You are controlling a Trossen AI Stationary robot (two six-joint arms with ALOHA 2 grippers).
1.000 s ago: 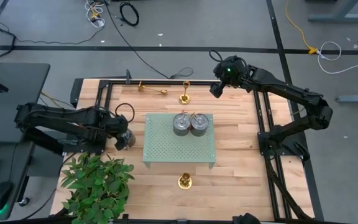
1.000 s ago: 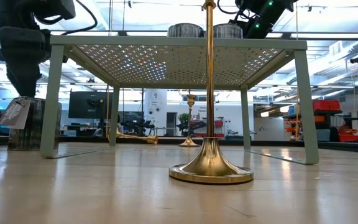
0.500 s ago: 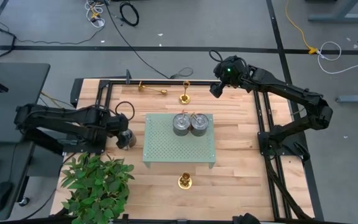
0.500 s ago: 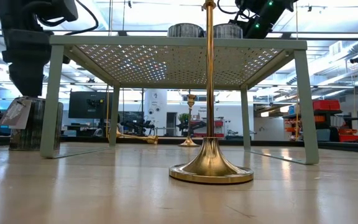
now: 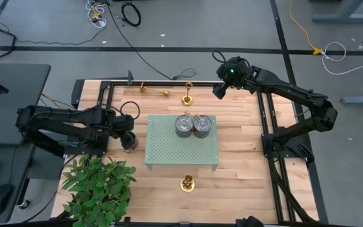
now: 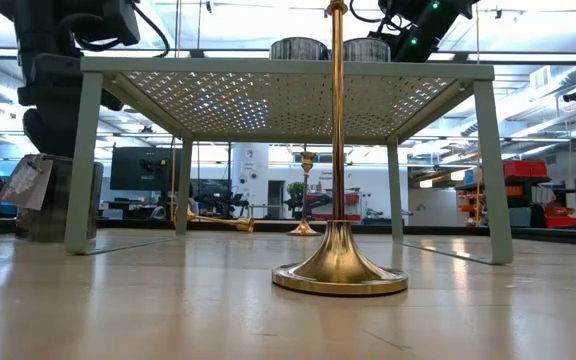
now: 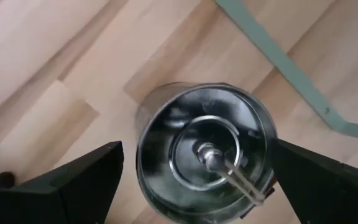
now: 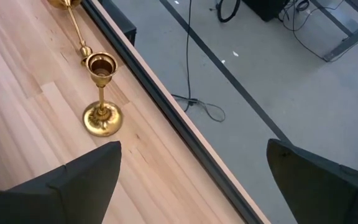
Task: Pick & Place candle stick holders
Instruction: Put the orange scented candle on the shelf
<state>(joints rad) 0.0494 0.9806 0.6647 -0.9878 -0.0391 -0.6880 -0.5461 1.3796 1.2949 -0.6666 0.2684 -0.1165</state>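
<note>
Your left gripper (image 7: 194,180) hangs spread over a metal tin (image 7: 205,152); no candlestick (image 5: 187,97) gripped.
Left gripper, fingers apart, next needs lowering onto it.

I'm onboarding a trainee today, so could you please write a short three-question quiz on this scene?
1. How many candle stick holders stand upright?
2. True or false: one candle stick holder lies on its side.
3. What sits below the left gripper: (a) metal tin, (b) plant?

Key:
1. Two, one at the far edge, one at the near edge.
2. True.
3. (a): the left gripper is open over the metal tin.
</note>
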